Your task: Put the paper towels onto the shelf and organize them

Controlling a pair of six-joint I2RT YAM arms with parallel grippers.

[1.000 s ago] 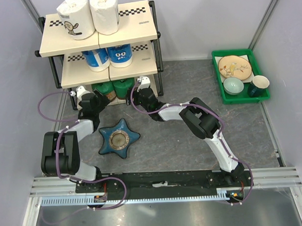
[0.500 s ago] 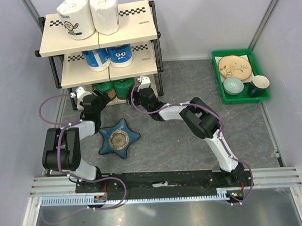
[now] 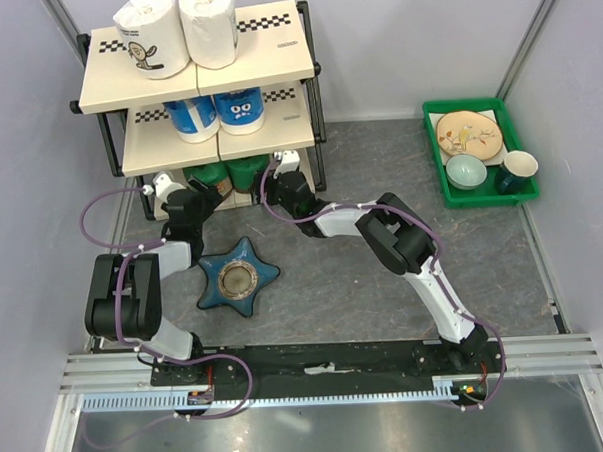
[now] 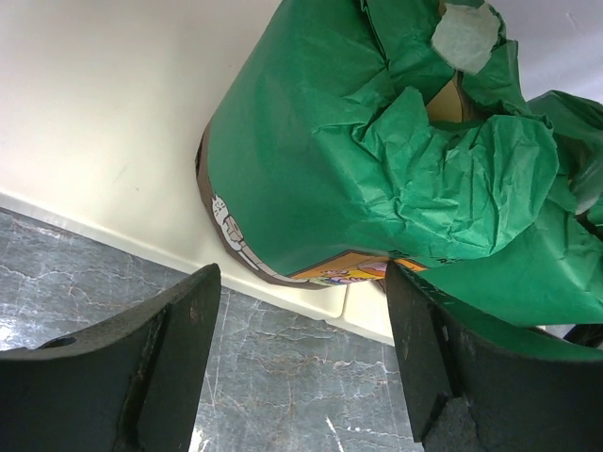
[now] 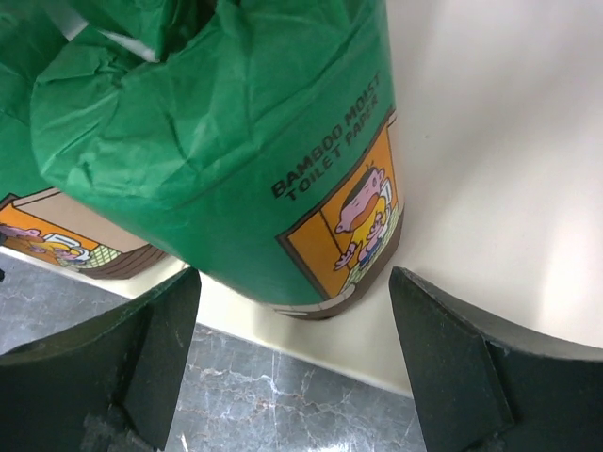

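Note:
The shelf (image 3: 263,42) stands at the back left. Two white paper towels (image 3: 151,37) stand on its top tier, two blue ones (image 3: 239,109) on the middle tier, two green ones (image 3: 244,171) on the bottom tier. My left gripper (image 3: 206,193) is open at the bottom tier's front edge. In the left wrist view the left green roll (image 4: 358,169) stands just beyond the open left gripper (image 4: 301,330), untouched. My right gripper (image 3: 263,188) is open too. In the right wrist view the right green roll (image 5: 236,160) stands beyond the open right gripper (image 5: 292,330).
A blue star-shaped dish (image 3: 238,279) lies on the grey floor between the arms, in front of the shelf. A green tray (image 3: 440,190) of dishes sits at the right. The black shelf frame post (image 3: 316,135) stands by the right wrist.
Both grippers have edged slightly toward the shelf's bottom tier. The rolls have not moved.

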